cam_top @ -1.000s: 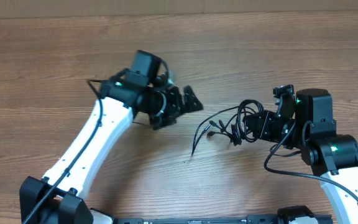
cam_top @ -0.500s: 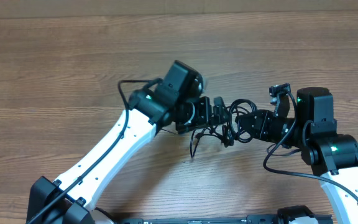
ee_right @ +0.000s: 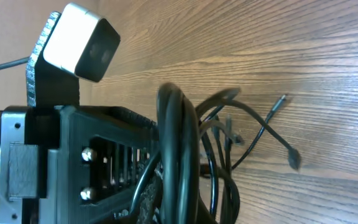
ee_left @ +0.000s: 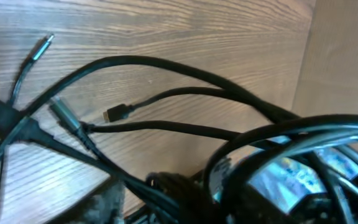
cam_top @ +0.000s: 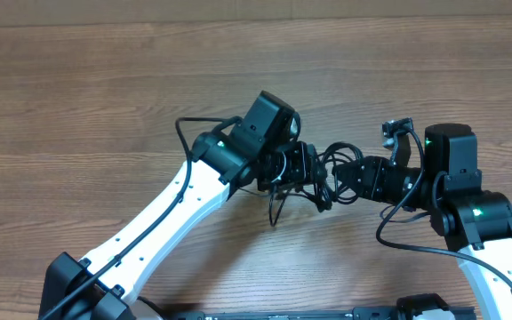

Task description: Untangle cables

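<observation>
Black cables (cam_top: 338,151) bunch, gripped by the right end effector (cam_top: 343,178).

Overhead: the cables (cam_top: 325,171) bunch into one dark knot between the two arm ends. The strands overlap too much to count, and the plug ends are too small to make out. The left jaws are buried in that knot, their gap unreadable. Left wrist view: the lower right is a blur of dark loops over a bluish patch (ee_left: 291,177), unidentifiable; the cables run off the bottom and right edges. Right wrist view: the loop drops past the lower edge, so where the closed right jaws meet it is cut off. The left arm (cam_top: 149,231) and right arm (cam_top: 492,258) are cropped at the frame bottom.
</observation>
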Tool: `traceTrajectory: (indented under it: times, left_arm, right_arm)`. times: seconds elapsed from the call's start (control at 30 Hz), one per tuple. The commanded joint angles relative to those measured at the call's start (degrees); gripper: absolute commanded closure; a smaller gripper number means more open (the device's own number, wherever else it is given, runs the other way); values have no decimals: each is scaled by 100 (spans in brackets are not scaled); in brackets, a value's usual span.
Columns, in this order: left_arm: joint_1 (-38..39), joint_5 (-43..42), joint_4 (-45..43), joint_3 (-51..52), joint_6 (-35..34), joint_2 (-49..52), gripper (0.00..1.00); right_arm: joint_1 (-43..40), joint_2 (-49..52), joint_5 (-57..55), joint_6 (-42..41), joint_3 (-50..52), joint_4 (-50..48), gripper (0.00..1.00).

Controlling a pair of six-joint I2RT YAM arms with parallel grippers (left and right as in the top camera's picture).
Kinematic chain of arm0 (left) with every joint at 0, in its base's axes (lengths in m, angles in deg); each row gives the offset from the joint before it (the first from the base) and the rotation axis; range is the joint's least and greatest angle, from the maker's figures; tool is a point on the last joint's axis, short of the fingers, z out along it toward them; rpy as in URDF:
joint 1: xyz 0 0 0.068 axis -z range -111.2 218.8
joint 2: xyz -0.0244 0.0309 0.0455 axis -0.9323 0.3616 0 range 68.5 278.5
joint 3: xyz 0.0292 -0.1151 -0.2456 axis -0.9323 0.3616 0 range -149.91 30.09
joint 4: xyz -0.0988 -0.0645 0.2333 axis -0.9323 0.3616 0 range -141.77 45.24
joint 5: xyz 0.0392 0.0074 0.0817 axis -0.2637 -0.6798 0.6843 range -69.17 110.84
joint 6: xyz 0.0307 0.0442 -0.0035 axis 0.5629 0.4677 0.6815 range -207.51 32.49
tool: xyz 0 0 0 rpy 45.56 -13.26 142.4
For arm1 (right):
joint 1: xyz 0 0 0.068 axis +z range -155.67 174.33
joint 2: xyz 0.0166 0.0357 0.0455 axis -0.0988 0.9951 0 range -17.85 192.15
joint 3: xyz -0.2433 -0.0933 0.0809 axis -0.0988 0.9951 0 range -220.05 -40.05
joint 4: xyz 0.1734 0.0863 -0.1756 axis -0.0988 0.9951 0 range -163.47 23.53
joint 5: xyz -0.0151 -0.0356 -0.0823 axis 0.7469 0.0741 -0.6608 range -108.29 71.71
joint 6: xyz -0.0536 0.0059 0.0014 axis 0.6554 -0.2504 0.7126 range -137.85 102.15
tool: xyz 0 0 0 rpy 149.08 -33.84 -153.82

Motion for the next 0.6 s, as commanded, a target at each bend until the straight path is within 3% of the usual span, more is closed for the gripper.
traceTrajectory:
  times: [0.0,0.37,0.57]
  left_arm:
    - [118,103,48,-57,-297,-111,61]
    - [455,105,33,-57,-953,-111,52]
    - [557,120,-72,-57,-1287,-111,59]
  right_arm:
    - [-11,-74,118,-46,-24,-55,96]
    - [-11,-74,116,-44,-24,-63,96]
    - [-11,-74,118,-46,-24,-59,96]
